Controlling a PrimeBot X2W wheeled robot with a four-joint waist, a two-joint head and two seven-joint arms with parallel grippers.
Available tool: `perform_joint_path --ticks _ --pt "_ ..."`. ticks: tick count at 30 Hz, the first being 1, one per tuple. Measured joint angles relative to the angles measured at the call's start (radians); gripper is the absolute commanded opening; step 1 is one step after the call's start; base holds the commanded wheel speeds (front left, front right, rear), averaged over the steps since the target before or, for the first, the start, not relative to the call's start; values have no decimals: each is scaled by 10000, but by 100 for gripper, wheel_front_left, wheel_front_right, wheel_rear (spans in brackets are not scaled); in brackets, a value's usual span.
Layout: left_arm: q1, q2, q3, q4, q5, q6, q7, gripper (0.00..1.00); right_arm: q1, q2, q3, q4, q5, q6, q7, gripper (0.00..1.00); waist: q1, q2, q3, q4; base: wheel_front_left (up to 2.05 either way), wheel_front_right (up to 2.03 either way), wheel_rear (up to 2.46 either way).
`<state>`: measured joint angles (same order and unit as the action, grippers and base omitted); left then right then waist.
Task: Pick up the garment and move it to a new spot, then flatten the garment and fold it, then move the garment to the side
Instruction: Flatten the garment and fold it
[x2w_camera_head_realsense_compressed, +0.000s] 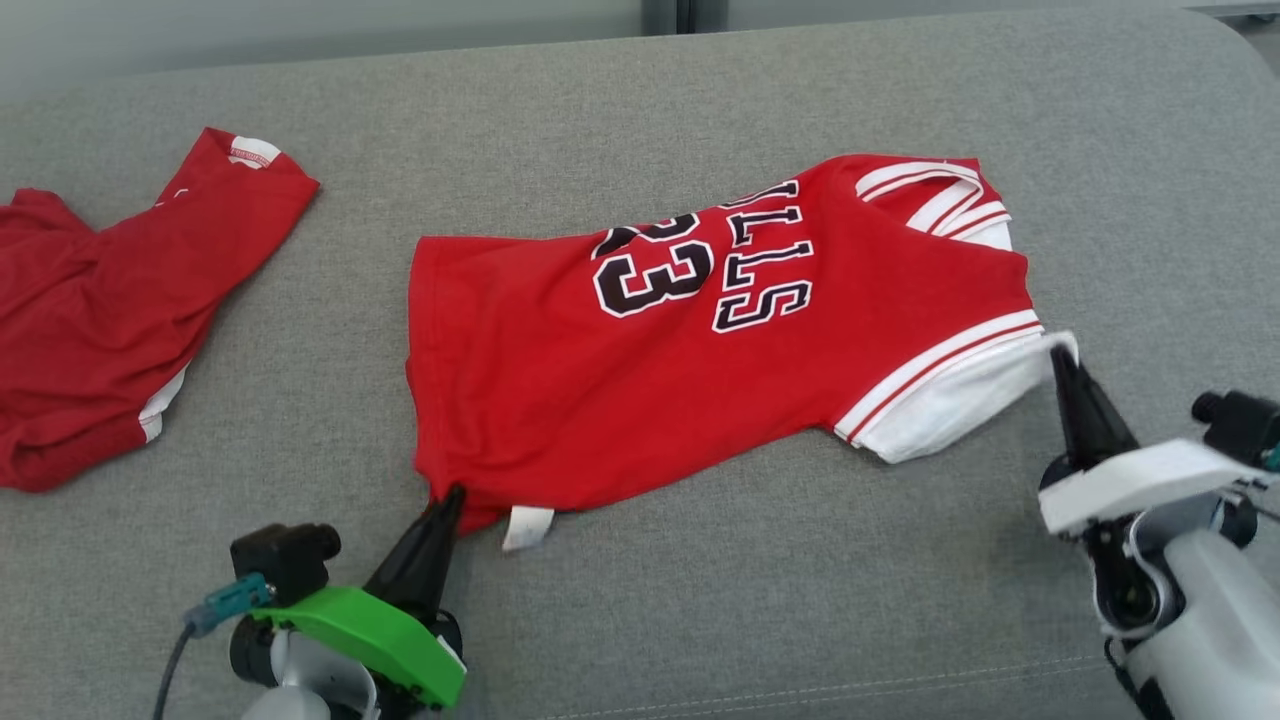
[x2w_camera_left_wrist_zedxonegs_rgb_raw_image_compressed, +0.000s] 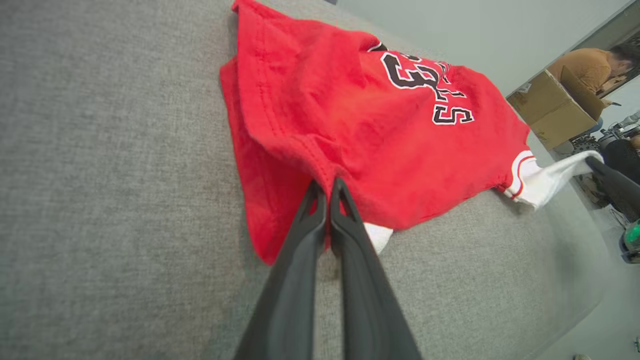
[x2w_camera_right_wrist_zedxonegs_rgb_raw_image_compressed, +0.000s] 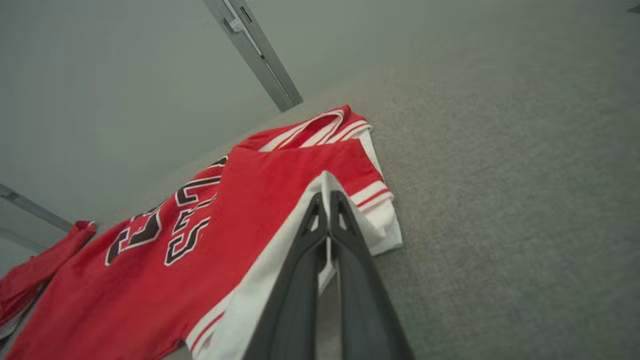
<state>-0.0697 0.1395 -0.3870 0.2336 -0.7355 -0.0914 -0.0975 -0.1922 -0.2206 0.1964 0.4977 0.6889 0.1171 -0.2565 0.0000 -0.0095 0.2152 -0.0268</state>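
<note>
Left fingers (x2w_camera_head_realsense_compressed: 425, 552) clamped on jersey (x2w_camera_head_realsense_compressed: 700, 380) hem corner, right fingers (x2w_camera_head_realsense_compressed: 1085, 410) clamped on white sleeve (x2w_camera_head_realsense_compressed: 940, 405)

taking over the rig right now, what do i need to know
The left gripper is shut on the jersey at its near hem corner.
The right gripper is shut on its white sleeve edge.
The jersey lies mid-cushion; a second red garment lies far left.
Done: it is gripped at hem and sleeve, not folded yet.
To do: move it to a new spot, flatten it, fold it, move it aside.
</note>
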Motion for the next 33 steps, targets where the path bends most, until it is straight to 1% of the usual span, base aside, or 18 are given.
perform_joint_path --ticks 3,5,7,9,11,14,16,18,20,22,24,25,27,29,30,31,32,33 --pt "-197 364 140 -949 -194 -127 100 0 -545 -136 -667 -1480 685 113 21 0 0 0 -188 -92 0 0 0" --pt "-321 709 226 -1889 -397 -213 238 0 -834 -301 -1352 -2940 1592 151 19 0 0 0 -337 -174 0 0 0" --pt "-331 1129 316 -3087 -552 -288 265 0 -1021 -579 -1824 -4401 2100 150 17 0 0 0 -504 -267 0 0 0" --pt "-331 1745 466 -4543 -527 -311 360 0 -1081 -1127 -2021 -5885 2489 134 8 0 0 0 -676 -373 0 0 0" --pt "-354 2192 654 -6077 -748 -318 598 0 -1079 -1708 -2366 -7290 2963 134 6 0 0 0 -839 -479 0 0 0" --pt "-404 2957 905 -7835 -894 -318 1306 0 -1066 -2621 -2861 -8811 3634 132 46 0 0 0 -1025 -623 0 0 0" --pt "-481 3294 1051 -8748 -1394 -318 1868 0 -1070 -2851 -3170 -9474 4240 134 468 0 0 -1 -1055 -723 0 0 0" --pt "-579 3540 1066 -9484 -1935 -318 2522 0 -1082 -3058 -3482 -9703 4740 132 1099 0 0 0 -989 -792 0 0 0" --pt "-791 3845 1223 -9885 -2140 -301 3189 0 -1244 -3150 -3636 -9680 5394 86 1666 0 0 0 -855 -840 0 0 0" --pt "-1085 4265 1457 -9797 -2546 -111 3841 0 -1692 -3122 -3413 -9265 5881 -334 2261 0 0 0 -670 -872 0 0 0" --pt "-1434 4316 1406 -9166 -3369 92 4527 0 -2016 -3026 -2800 -8554 6278 -752 2941 0 0 0 -441 -882 0 0 0" --pt "-1688 4316 1296 -8642 -3703 196 4849 0 -2123 -2899 -2424 -8094 6372 -1024 3258 0 0 0 -321 -879 0 0 0" --pt "-2380 4138 1229 -7375 -4063 477 5271 0 -2280 -2606 -1670 -7148 6454 -1542 3810 0 0 0 -82 -851 0 0 0" --pt "-3327 3657 1204 -6021 -4257 869 5390 0 -2716 -2376 -1034 -6213 6195 -2144 4184 0 0 0 162 -782 0 0 0" --pt "-3870 3499 1087 -5444 -4132 957 5565 0 -3101 -2286 -853 -5856 5891 -2437 4259 0 0 0 279 -733 0 0 0" --pt "-4490 3392 963 -4963 -3655 1058 5578 0 -3656 -2263 -817 -5520 5519 -2738 4259 0 0 0 399 -670 0 0 0" --pt "-5168 3285 917 -4625 -3070 1212 5545 0 -4310 -2253 -895 -5350 5168 -2874 4234 0 0 0 508 -596 0 0 0" --pt "-5928 3219 792 -4414 -2596 1210 5551 0 -5098 -2180 -1168 -5281 4989 -2894 4065 0 1 0 612 -509 0 0 0"
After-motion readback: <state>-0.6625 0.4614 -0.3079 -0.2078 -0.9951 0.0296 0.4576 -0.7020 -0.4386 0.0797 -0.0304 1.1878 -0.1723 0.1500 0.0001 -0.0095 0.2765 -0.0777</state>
